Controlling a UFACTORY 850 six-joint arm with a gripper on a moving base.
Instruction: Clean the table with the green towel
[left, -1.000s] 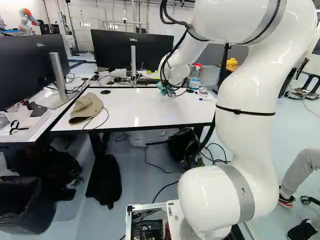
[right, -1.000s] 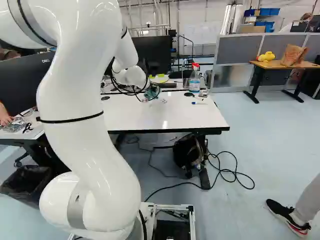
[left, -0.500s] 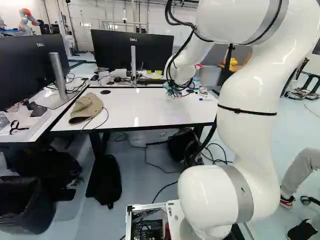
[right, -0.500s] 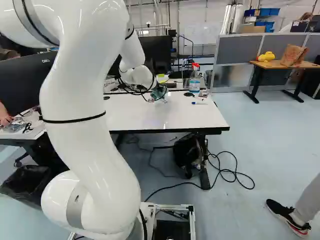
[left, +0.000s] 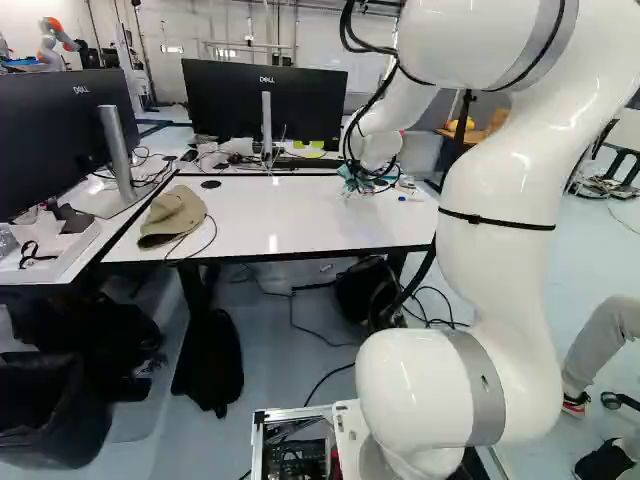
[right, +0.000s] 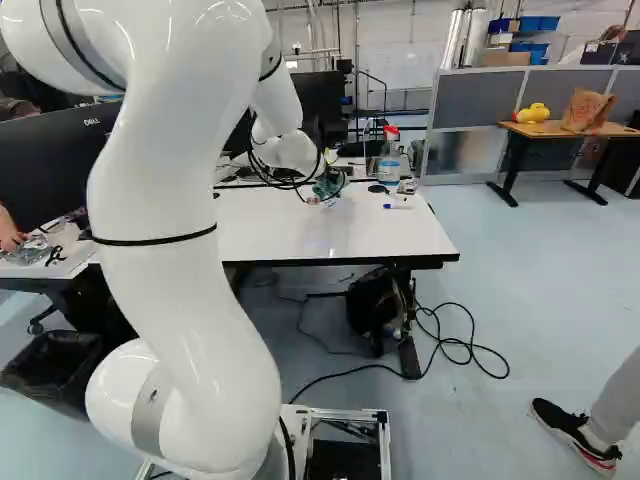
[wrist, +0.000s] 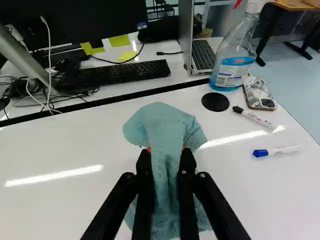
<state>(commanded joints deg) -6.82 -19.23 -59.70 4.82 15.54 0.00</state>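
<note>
At the far left of the left base view, a black bin (left: 45, 405) is seen on the floor, below a side desk (left: 75, 250) on which a large monitor (left: 60, 135) is carried. To the right, the white worktop (left: 270, 225) is reached, with a beige cap (left: 172, 215) laid near its left end and a thin cable looped beside it. A black backpack (left: 210, 360) is seen low down, near the worktop's left leg. Behind the worktop, a second monitor (left: 265, 105) is stood, and in the wrist view a black keyboard (wrist: 117, 76) is shown in front of it, with an open laptop (wrist: 202, 52) to the keyboard's right.

Further right, the green towel (wrist: 167, 125) is held over the far right part of the worktop by the black gripper (right: 325, 196). It is pinched between the jaws from both sides, its upper folds bulging out beyond the tips and its lower part hanging beneath them; whether the surface is touched cannot be told.

Beyond the towel, a round black disc (wrist: 215, 102) is set in the worktop, just beside a spray bottle (wrist: 235, 57) with blue liquid. A black-capped marker (wrist: 255, 118) and a blue-capped marker (wrist: 277, 151) are laid nearer the right edge.
</note>
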